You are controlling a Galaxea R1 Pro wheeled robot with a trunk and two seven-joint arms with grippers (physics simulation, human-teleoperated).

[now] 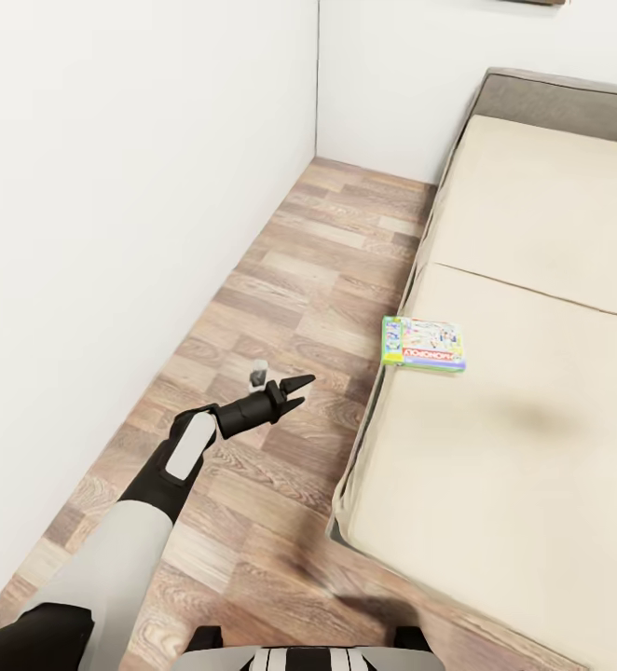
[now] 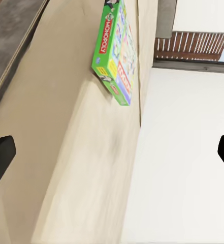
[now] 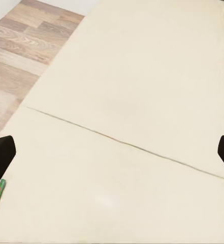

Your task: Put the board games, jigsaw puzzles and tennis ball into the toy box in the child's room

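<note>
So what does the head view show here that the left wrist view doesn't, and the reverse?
Head view alone: the white left-hand wall, the grey headboard, and the left arm with its black open pincer held over the floor beside the bed. Left wrist view alone: the pincer's two dark fingertips at the frame edges, spread wide. Both share the green-edged Monopoly game box lying on the beige bed cover.

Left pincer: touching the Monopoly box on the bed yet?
Apart. In the head view the left pincer hangs open over the wood floor, with bare planks between it and the Monopoly box at the bed edge.
</note>
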